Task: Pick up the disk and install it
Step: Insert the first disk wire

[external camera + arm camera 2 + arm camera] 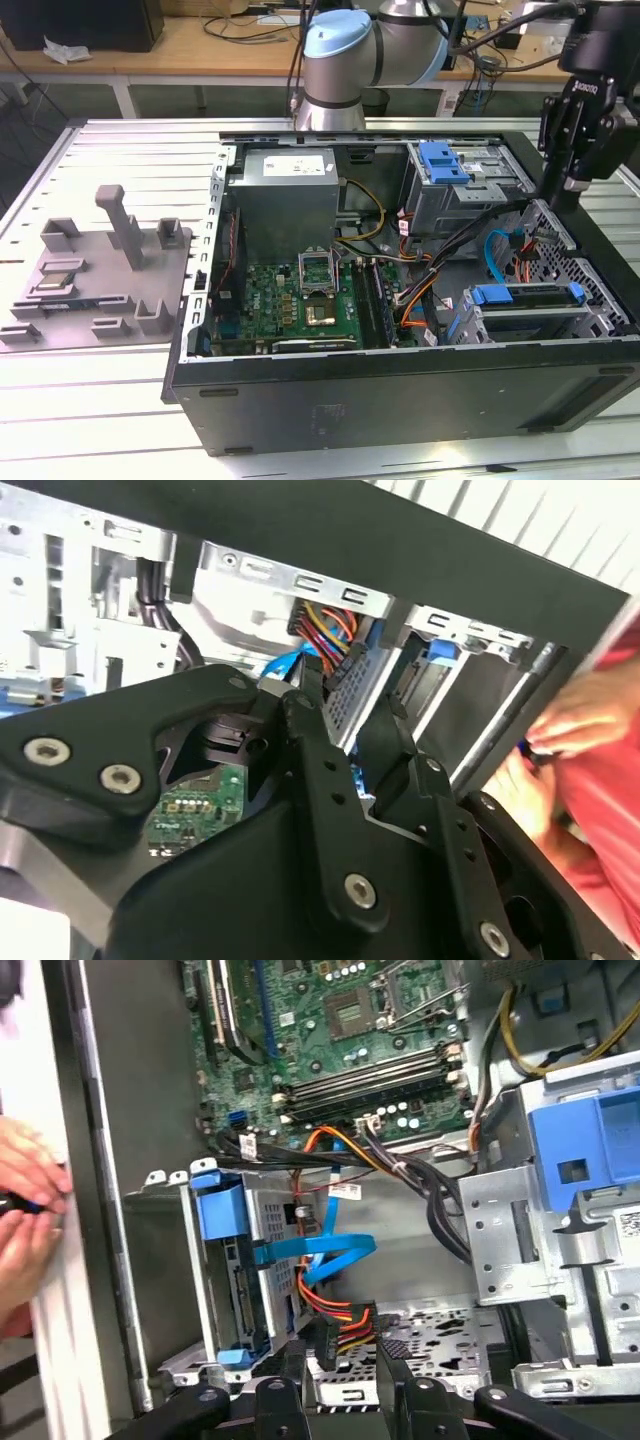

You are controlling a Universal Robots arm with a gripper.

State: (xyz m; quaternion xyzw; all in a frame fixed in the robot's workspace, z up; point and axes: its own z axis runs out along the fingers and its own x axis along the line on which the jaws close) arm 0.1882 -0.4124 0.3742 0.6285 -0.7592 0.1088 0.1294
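At the exterior view's right, above the open computer case (400, 400), the jaws are partly closed, most likely on something, close over a bundle of orange cables (335, 1307). The disk (525, 295) sits slotted in the lower drive cage (540, 325), its blue carrier edge showing. A person's hand (25, 1200) is beside the case's outer wall.

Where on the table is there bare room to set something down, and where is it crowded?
Bare table lies between the tray and the near edge, and behind the tray toward the far edge. Inside the case it is crowded: cables fill the gap between board and drive cage.
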